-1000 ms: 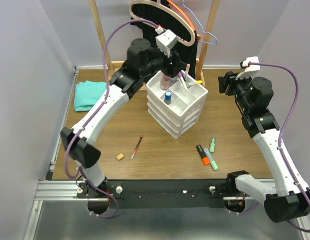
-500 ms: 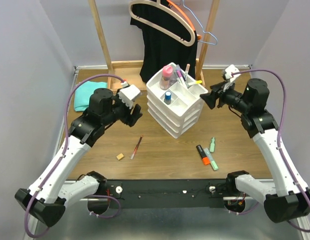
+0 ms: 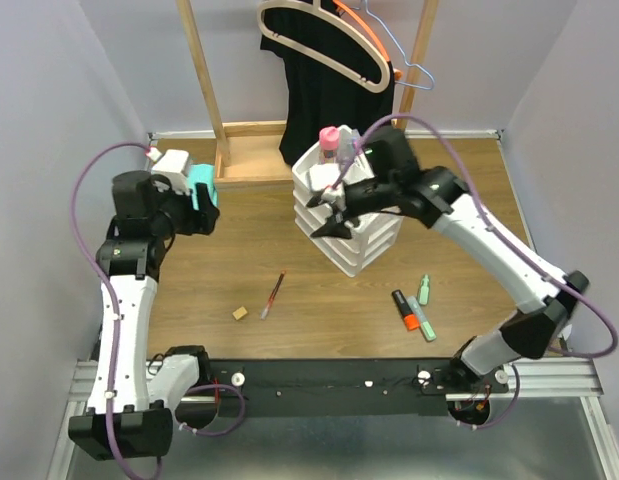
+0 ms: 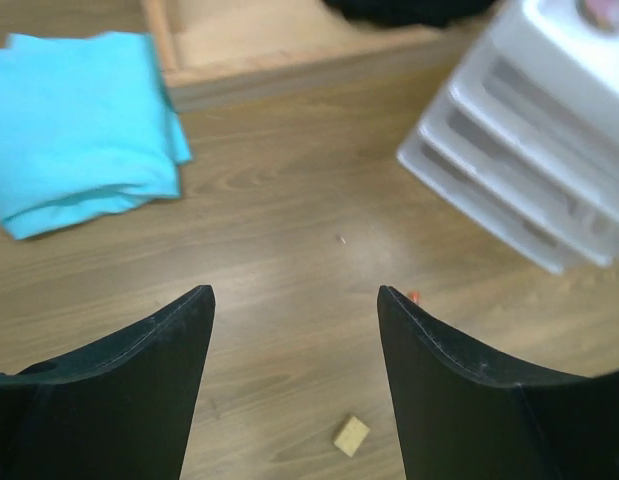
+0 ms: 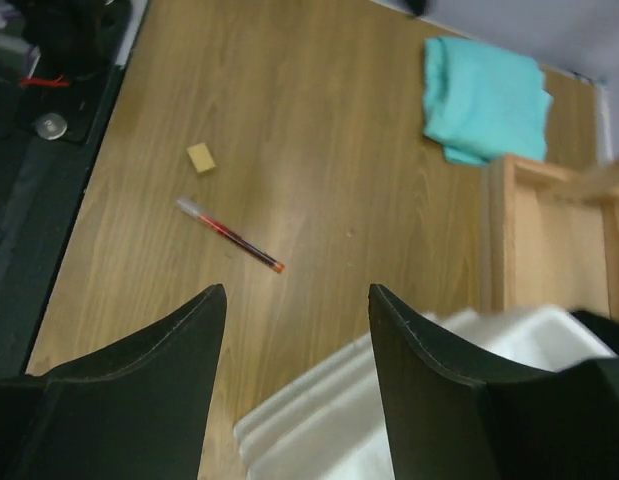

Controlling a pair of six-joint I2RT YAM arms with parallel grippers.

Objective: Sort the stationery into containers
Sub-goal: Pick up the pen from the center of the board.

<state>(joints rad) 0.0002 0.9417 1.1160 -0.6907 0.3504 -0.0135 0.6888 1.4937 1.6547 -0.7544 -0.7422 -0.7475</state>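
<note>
**K:** Entry, top view. What stands at the centre of the brown wooden table (image 3: pixel 469 250)?

**M:** The white plastic three-drawer organiser (image 3: pixel 364 250) with its divided tray on top. A wooden rack with hangers (image 3: pixel 204 80) stands behind it at 12 o'clock.

**K:** Arms?

**M:** The right gripper (image 3: pixel 324 215) hangs over the organiser's 9 o'clock corner. In its wrist view the jaws stand wide with bare wood and the organiser's white edge between them. The left gripper (image 3: pixel 194 210) is at 9 o'clock near the table edge, partly covering the folded teal cloth (image 3: pixel 201 185). Its jaws are also spread and hold nothing.

**K:** Stationery in the tray?

**M:** A pink-capped clear bottle (image 3: pixel 329 140) stands upright at the far side. The arm hides the other compartments.

**K:** Loose on the table?

**M:** At 5 o'clock from the organiser lies a chunky orange highlighter with a black cap (image 3: pixel 406 312). Two pale green highlighters (image 3: pixel 424 289) lie just beside it. At 7 o'clock are a slim clear pen with red ink (image 3: pixel 273 294) and, near it, a tan eraser cube (image 3: pixel 240 313), apart from each other.
</note>
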